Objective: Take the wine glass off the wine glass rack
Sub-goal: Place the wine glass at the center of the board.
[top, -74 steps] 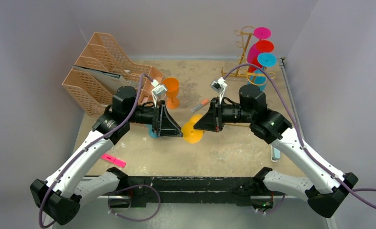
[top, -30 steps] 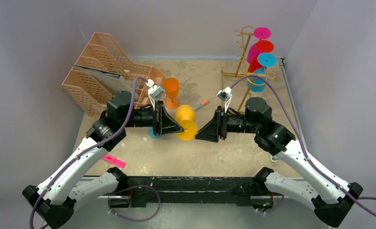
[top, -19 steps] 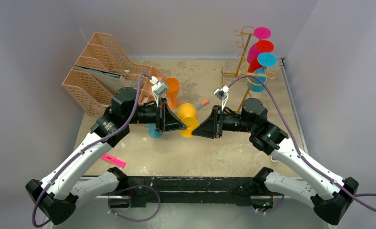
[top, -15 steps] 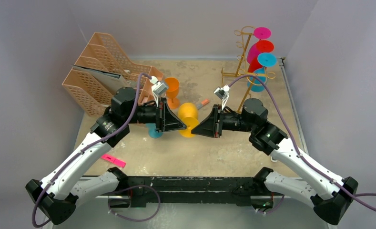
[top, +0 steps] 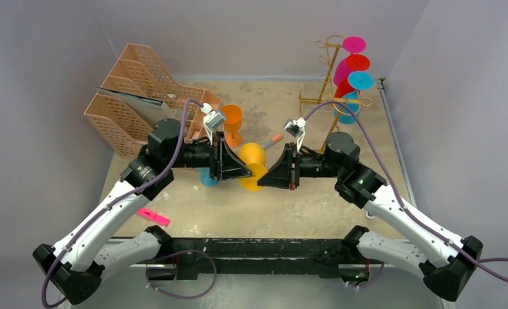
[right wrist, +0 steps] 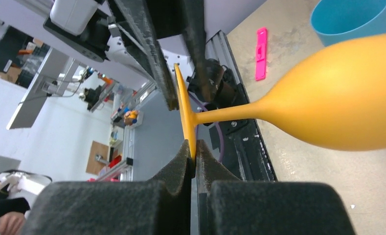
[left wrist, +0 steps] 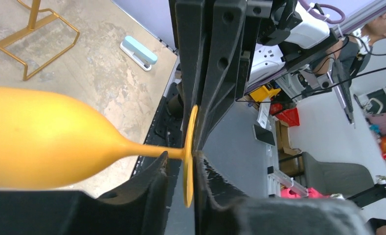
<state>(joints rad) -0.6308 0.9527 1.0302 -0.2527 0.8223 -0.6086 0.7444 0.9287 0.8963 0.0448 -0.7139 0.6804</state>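
The yellow wine glass (top: 252, 156) hangs sideways over the table's middle, its foot (left wrist: 189, 147) between both grippers. My right gripper (right wrist: 194, 152) is shut on the rim of the foot (right wrist: 185, 110). My left gripper (left wrist: 181, 159) has its jaws round the same foot, one finger touching it and a gap at the other. The gold wire wine glass rack (top: 326, 71) stands at the back right. It carries a pink glass (top: 353, 44), a red glass (top: 357, 62) and a blue glass (top: 360, 80).
A peach lattice file organiser (top: 138, 90) stands at the back left. An orange glass (top: 232, 119) stands upright beside it. A teal cup (top: 207, 178) sits under my left gripper. A pink flat piece (top: 153, 216) lies near the front left, and an orange marker (top: 272, 140) behind the grippers.
My right gripper has closed again on the yellow glass's foot. The left gripper and the glass have shifted slightly.
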